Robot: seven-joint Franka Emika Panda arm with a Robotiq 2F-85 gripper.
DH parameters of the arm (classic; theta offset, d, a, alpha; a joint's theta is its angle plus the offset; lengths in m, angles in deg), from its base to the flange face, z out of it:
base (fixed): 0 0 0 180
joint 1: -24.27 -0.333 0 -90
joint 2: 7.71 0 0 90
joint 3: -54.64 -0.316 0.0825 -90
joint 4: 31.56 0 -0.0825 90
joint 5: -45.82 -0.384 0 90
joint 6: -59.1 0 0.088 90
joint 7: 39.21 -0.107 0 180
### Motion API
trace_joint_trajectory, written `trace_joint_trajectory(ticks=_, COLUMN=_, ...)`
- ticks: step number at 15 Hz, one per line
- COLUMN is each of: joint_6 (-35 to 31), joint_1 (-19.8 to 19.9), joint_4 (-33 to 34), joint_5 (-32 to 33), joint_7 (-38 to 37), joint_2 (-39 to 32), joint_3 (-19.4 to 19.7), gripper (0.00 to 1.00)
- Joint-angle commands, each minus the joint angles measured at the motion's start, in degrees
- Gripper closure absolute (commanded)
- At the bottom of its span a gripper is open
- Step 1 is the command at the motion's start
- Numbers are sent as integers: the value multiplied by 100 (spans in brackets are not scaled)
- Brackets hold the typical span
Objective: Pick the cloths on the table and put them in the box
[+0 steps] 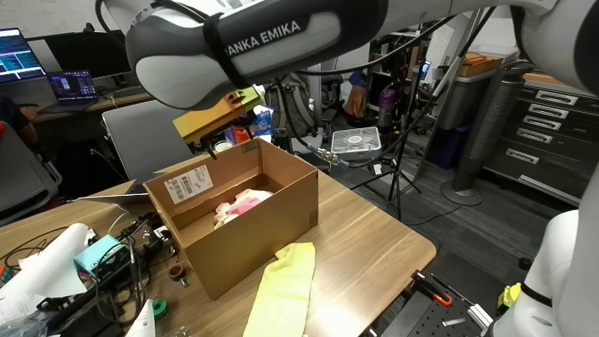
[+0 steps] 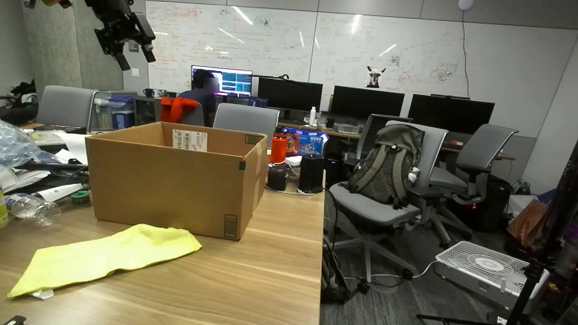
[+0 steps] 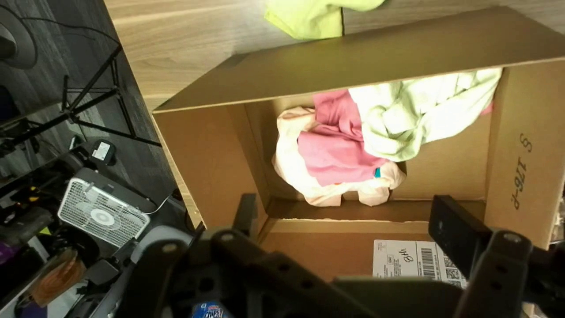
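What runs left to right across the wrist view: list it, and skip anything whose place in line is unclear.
Round dark base → white grille → large pink cloth → pale yellow-green cloth → handwriting on the box.

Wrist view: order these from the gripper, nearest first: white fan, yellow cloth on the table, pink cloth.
1. Pink cloth: inside the box, ahead of the gripper.
2. Yellow cloth: on the table, top of picture.
3. White fan: on the floor, left.
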Motion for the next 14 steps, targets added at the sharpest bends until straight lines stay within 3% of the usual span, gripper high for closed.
trace_joint_trajectory(ticks=1, joint_6=322, joint_1=48, joint_4=-200, joint_5=-410, joint_7=361, joint_2=423, joint_3=-79, gripper=0)
trace_joint_trajectory(ticks=14, joint_6=944, joint_1=341, joint_4=-951, joint_5=-2472, joint_7=1002, joint_2=1428, joint_3=-128, gripper=0)
